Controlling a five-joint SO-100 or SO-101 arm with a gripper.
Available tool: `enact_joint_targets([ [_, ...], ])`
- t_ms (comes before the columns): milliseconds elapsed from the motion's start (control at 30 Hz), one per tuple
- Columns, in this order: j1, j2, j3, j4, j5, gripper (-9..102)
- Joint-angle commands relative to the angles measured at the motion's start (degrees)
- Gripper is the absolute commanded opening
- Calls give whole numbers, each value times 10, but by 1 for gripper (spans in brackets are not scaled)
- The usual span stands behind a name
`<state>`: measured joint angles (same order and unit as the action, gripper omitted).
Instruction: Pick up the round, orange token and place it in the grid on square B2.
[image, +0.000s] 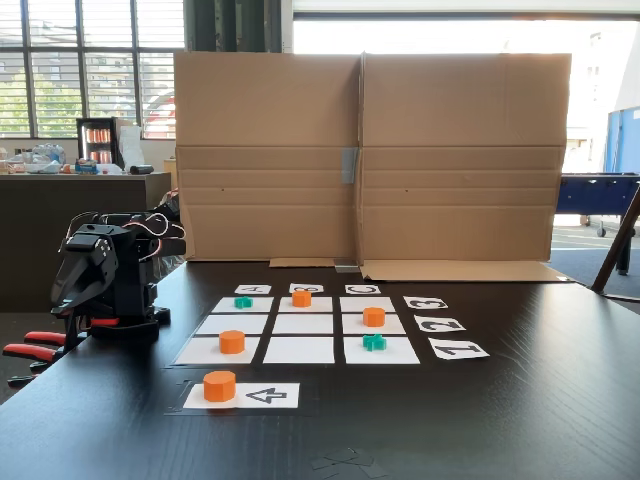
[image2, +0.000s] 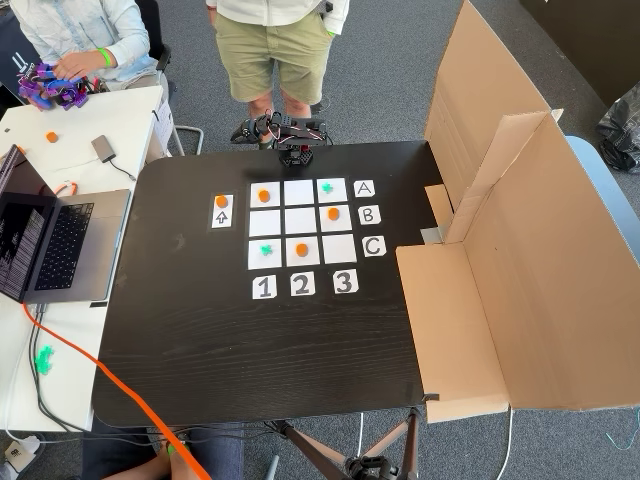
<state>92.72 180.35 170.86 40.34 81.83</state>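
On arrow sheet (image: 242, 395), near-left of grid (image: 302, 324) in a fixed view: round, orange token (image: 219, 385), judged light, rigid, smooth (side grasp advised). Square B2 (image: 302, 323) seen vacant. Gripper (image: 68, 298) folded far left; jaw state cannot be told.

Another fixed view: token (image2: 221, 201) seen left of grid (image2: 303, 223), B2 (image2: 298, 221) bare, arm at far table edge.

I saw a cardboard screen (image: 370, 155) standing behind my black table (image: 520, 420), a laptop (image2: 55, 245) open alongside, and a person in khaki shorts (image2: 280, 50) standing nearby.
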Motion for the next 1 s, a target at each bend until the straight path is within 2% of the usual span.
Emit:
enact_joint_targets([
  [0,-10,-46,-88,17,-6,-1],
  [433,-48,-248,-394,254,-37,1],
  [733,-75,-397,-596,405,-41,31],
  [967,-107,-502,-689,457,-43,51],
])
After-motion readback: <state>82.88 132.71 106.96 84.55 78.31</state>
